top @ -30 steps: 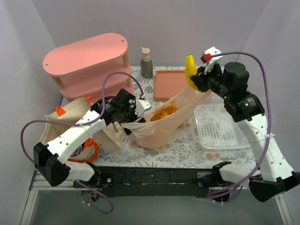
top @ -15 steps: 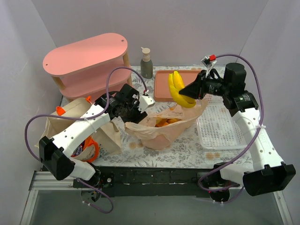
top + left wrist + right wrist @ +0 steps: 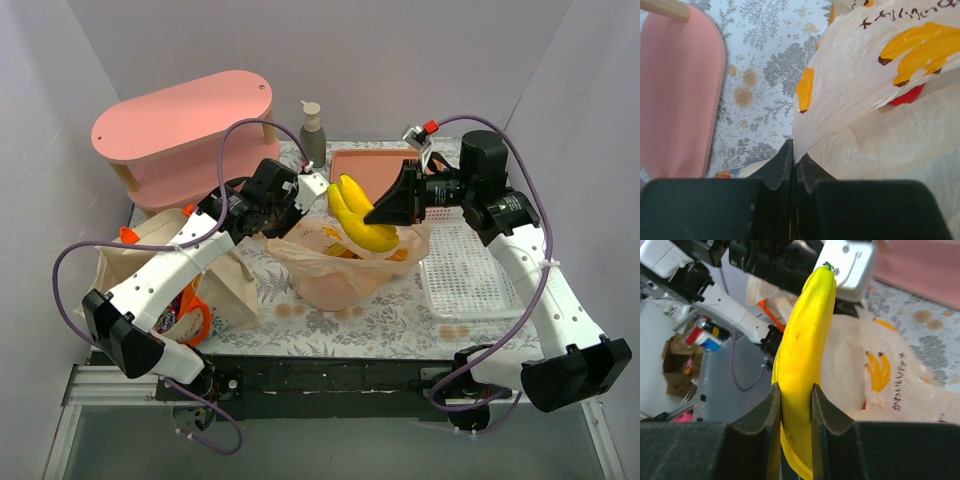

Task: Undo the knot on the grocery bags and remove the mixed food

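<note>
The grocery bags are 2. The canvas tote lies at the left of the top view, partly under the left arm, and I cannot tell if anything is taken out of it. The tan plastic bag sits in the centre of the frame. Its mouth stands open, so I judge that its knot is already undone. The bananas are out of this bag and hang in the air just above its mouth, not yet put down anywhere. Some orange food is visible inside the bag, so emptying is only started, and the tote is left to do.

The right gripper pinches the bananas, with 1 finger pressed on each side of the yellow fruit. The left gripper has its fingers pressed together on a fold of the thin plastic at the left rim of the bag, and it holds that edge up off the table.
</note>
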{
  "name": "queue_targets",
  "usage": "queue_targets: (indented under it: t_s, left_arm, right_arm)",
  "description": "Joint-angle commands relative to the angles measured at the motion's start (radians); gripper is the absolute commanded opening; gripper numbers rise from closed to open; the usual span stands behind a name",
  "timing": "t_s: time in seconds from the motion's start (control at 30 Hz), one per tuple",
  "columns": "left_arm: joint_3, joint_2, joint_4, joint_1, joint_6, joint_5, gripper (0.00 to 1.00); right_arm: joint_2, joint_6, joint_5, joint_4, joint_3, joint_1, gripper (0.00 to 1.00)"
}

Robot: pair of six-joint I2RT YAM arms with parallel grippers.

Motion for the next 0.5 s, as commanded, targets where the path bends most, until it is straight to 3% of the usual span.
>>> queue_targets:
  t_s: [0.0,0.33,0.47]
  left_arm:
    - [0.07,-0.044,0.05,0.004,-0.016,-0.108,0.0]
    - [-0.068,-0.129,0.131,0.004,-0.016,-0.232,0.0]
    - [-0.078,-0.124,0.167,0.012,-0.022,-0.277,0.0]
  right_arm:
    - [0.019,-0.046,-0.198,-0.158,0.01,0.002,0.01]
    - [-0.101,-0.167,-0.191,-0.335,-0.033,0.002,0.01]
    - [-0.095,-0.26,-0.263,-0.509,-0.042,0.002,0.01]
